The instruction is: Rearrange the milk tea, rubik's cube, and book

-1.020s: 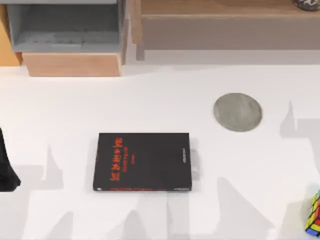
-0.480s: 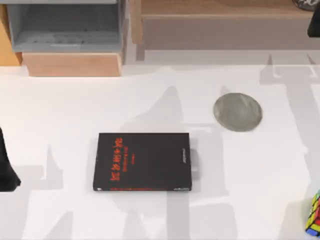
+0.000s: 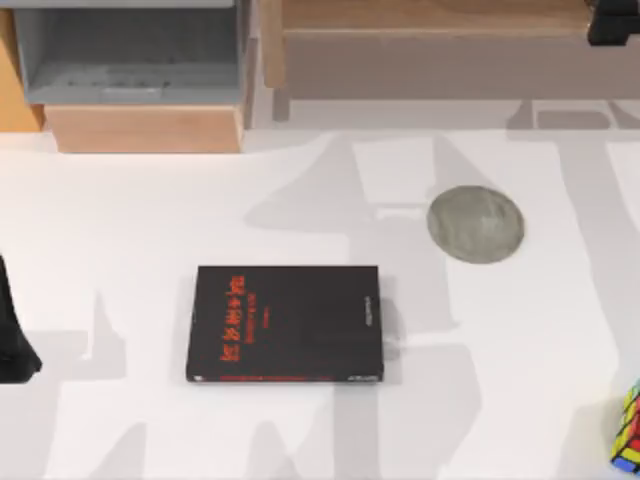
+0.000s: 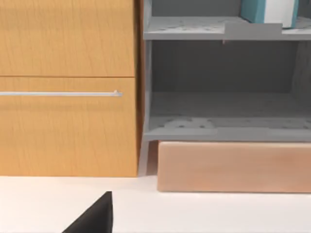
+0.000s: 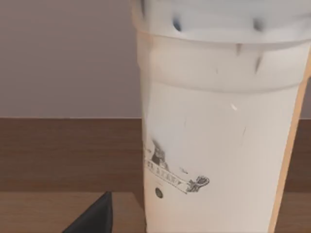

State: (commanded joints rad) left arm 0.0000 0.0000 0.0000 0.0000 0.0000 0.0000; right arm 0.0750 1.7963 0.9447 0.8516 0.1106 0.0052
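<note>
The right arm point(image 3: 612, 22) has moved since a second ago. Back then the top view had nothing of it; half a second ago a dark part sat at the right edge beside the wooden shelf, and now it lies over the far right end of that wooden shelf point(image 3: 430, 18). Its shadows on the white table point(image 3: 300, 210) have shifted along with it. The right wrist view looks straight at the milk tea point(image 5: 218, 136), very close, standing upright on the brown wooden shelf board point(image 5: 63, 155). Whether the right gripper's fingers are open or closed cannot be told.

The left arm point(image 3: 15, 335) sits parked at the table's left edge, unchanged, and the state of its fingers cannot be told either. Its wrist view faces the grey shelf unit point(image 4: 223, 29), where the teal book point(image 4: 269, 10) stands on the upper board.

The rubik's cube point(image 3: 628, 428) stays at the near right edge of the table. The black book point(image 3: 287, 322) with red lettering and the grey coaster point(image 3: 476, 224) lie where they were.
</note>
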